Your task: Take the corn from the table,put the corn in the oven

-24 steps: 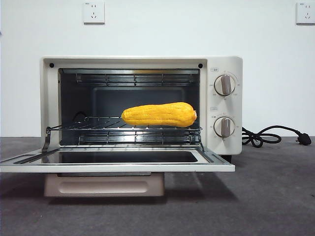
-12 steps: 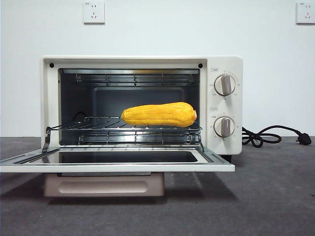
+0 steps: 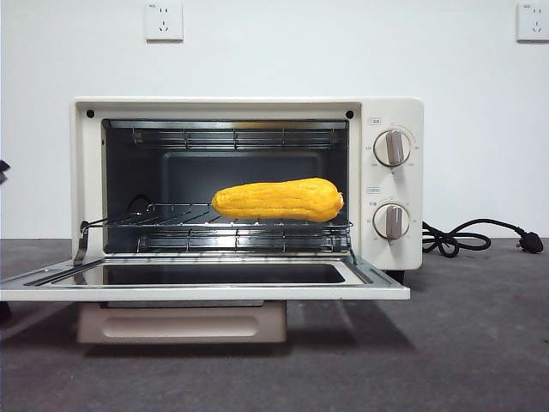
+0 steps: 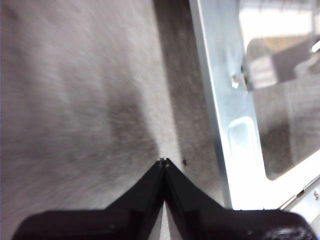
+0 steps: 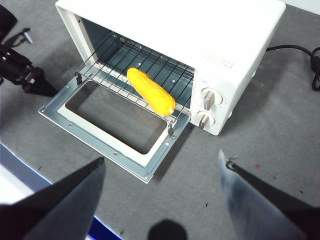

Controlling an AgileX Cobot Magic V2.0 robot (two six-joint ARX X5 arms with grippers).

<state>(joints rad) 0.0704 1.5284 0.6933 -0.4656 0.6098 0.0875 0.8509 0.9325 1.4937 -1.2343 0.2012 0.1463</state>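
The yellow-orange corn (image 3: 277, 199) lies lengthwise on the wire rack inside the cream-white oven (image 3: 390, 184), whose glass door (image 3: 206, 290) hangs open and flat. In the right wrist view the corn (image 5: 150, 91) rests at the rack's front, near the knob side. High above the table, my right gripper (image 5: 162, 161) is open and holds nothing. Low over the dark grey table (image 4: 75, 100), my left gripper (image 4: 163, 161) is shut and empty, just beside the metal frame of the open door (image 4: 225, 100). The left arm (image 5: 20, 70) shows dark beyond the door's side.
A black power cable (image 3: 463, 236) with its plug lies on the table to the right of the oven. The open door juts out toward the table's front. Two wall sockets (image 3: 163, 21) sit on the white wall behind.
A small black tip of an arm has come into the left edge of the front view. The corn and the oven have not moved.
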